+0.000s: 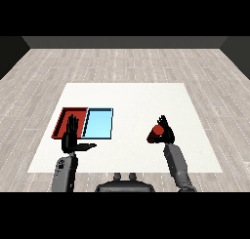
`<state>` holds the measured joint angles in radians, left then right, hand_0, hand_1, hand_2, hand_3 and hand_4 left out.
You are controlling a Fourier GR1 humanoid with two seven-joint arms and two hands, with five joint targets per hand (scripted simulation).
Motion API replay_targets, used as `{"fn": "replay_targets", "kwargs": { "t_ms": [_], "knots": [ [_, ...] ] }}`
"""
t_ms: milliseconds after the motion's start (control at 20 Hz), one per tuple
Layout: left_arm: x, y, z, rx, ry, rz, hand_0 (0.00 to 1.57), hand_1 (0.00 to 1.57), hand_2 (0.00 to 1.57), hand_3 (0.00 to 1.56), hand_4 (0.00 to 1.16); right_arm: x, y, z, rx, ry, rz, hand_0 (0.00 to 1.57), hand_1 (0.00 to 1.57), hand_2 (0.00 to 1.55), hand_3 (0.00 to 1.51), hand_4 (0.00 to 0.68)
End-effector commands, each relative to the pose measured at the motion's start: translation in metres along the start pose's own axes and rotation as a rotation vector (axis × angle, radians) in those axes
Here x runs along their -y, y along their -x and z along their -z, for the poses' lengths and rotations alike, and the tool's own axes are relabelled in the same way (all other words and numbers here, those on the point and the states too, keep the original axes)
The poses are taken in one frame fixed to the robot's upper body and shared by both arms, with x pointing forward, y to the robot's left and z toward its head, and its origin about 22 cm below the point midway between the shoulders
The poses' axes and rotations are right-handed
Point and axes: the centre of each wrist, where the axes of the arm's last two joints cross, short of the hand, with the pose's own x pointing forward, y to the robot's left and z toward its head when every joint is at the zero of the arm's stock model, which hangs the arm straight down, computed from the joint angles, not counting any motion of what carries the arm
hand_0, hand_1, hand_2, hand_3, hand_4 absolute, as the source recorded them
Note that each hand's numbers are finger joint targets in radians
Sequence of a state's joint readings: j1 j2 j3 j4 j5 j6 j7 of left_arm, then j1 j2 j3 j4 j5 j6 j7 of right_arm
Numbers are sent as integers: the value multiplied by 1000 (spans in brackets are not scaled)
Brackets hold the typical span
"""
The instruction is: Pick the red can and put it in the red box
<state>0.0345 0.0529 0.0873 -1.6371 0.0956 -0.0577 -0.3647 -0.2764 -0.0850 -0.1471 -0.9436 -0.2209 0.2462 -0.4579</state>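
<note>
The red can (157, 130) is at the right side of the white table, and my right hand (165, 132) is curled round it, with fingers showing above and beside the can. The red tray (65, 115) lies at the left of the table, beside the light blue tray (99, 123). My left hand (71, 134) is held upright over the near edge of the red tray, fingers straight and thumb pointing right, holding nothing.
The white table (132, 99) spreads between the two arms, with a wooden floor around it. The two trays touch side by side at the left. My right forearm (177, 167) comes in from the lower right.
</note>
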Motion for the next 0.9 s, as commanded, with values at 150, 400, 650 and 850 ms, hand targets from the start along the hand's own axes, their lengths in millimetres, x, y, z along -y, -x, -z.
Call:
{"fn": "replay_targets", "kwargs": {
  "t_ms": [150, 400, 650, 850],
  "knots": [
    [3, -11, -5, -16, -7, 27, 0, 0, 0, 0, 0, -6, -2, -9, -4, 5, -7, 0, 0, 0, 0, 0],
    [-7, 7, 11, 9, -7, 1, 0, 0, 0, 0, 0, -2, 0, 9, -20, -11, -18, 0, 0, 0, 0, 0],
    [2, 2, -7, -5, -10, 12, 0, 0, 0, 0, 0, -7, -13, 13, -44, -37, -20, 0, 0, 0, 0, 0],
    [11, 1, 0, -7, 11, 7, 0, 0, 0, 0, 0, 3, 1, 19, -41, 31, -14, 808, 808, 921, 800, 0]
  ]
}}
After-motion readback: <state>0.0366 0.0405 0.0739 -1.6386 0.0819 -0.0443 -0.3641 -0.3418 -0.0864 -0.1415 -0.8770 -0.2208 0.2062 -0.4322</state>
